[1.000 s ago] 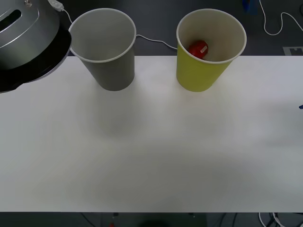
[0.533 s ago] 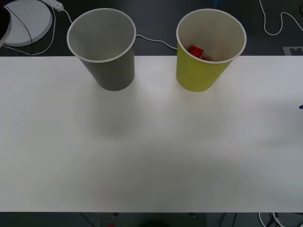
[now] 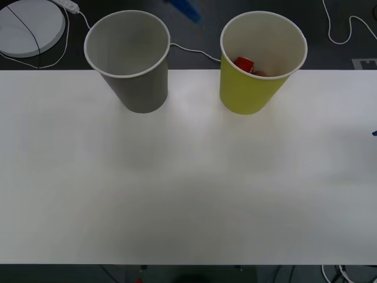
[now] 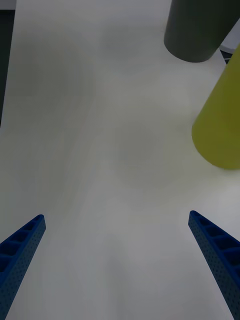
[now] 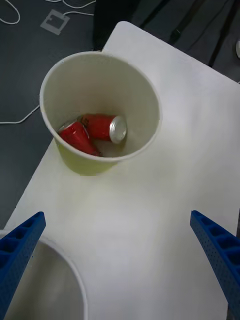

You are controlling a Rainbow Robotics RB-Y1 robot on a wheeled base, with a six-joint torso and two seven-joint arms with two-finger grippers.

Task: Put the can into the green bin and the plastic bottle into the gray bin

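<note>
White table (image 3: 188, 194); can (image 5: 102, 127) inside green bin (image 5: 90, 162).

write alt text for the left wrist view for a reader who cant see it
Two red cans lie on their sides inside the green bin on a white table. The left tool hangs open above, the gray bin's rim beside one finger.

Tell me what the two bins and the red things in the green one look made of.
The green bin and gray bin look like matte paper cups: tapered walls, rolled white rims, pale insides. Coated card or plastic is possible. In the green bin lie two red cans, seemingly glossy painted metal; one shows a shiny silver end.
</note>
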